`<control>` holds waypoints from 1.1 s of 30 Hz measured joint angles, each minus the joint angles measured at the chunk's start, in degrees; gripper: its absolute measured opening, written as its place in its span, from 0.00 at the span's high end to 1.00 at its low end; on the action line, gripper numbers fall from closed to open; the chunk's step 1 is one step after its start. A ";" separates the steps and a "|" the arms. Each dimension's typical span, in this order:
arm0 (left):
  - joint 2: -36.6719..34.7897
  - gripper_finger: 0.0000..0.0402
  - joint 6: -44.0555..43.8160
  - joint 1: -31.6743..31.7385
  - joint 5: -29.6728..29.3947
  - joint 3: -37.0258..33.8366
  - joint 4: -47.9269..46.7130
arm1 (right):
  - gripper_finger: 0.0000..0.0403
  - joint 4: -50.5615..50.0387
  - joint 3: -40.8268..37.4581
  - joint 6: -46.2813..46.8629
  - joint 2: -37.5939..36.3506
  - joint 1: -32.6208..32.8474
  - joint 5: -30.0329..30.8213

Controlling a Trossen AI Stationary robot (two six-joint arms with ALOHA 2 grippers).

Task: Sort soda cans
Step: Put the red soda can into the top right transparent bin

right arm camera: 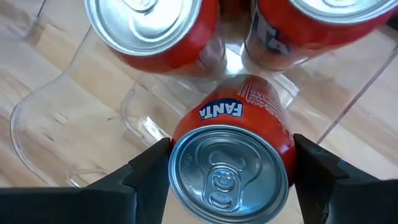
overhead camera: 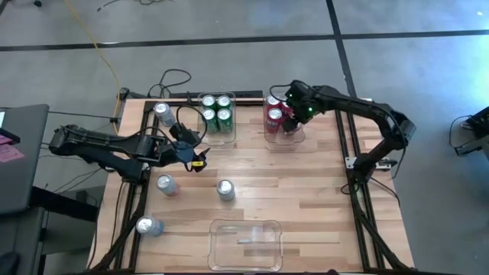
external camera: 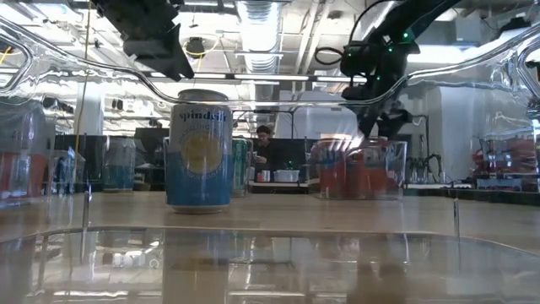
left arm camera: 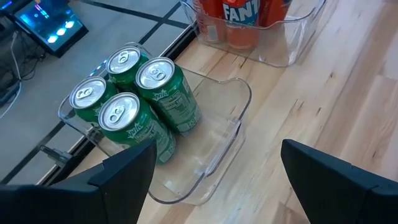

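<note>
Several green cans [left arm camera: 140,102] stand in a clear bin [overhead camera: 216,113] at the far middle. Red cans [right arm camera: 149,28] stand in a second clear bin [overhead camera: 281,139] to its right. My right gripper [right arm camera: 227,180] is over that bin, opening around another red Fanta can [right arm camera: 239,118]. My left gripper [left arm camera: 217,186] hovers open above the table [overhead camera: 306,191], left of the green cans, with nothing between its fingers. Several silver cans stand loose on the table: [overhead camera: 163,113], [overhead camera: 166,185], [overhead camera: 225,189]. My right gripper touches the red can on its side wall just below the silver top [right arm camera: 180,155], one finger [right arm camera: 146,171] on each side. The fingers come from above, pointing steeply down. The can tilts slightly over the bin floor; its bottom end is hidden by the can itself.
An empty clear bin [overhead camera: 246,244] sits at the near middle edge. A fourth silver can [overhead camera: 149,225] stands at the near left. In the low view one silver can [external camera: 200,152] stands in front of the bins. Dark frame rails run along both table sides.
</note>
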 joint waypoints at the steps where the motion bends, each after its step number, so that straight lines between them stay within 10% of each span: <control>1: 0.00 0.16 0.21 0.00 0.00 0.00 0.01 | 0.34 -0.06 0.26 0.02 -0.04 0.06 0.02; 33: 0.00 0.16 0.84 0.00 -0.45 0.00 1.49 | 0.10 -4.77 7.28 -2.14 -4.98 -0.78 2.06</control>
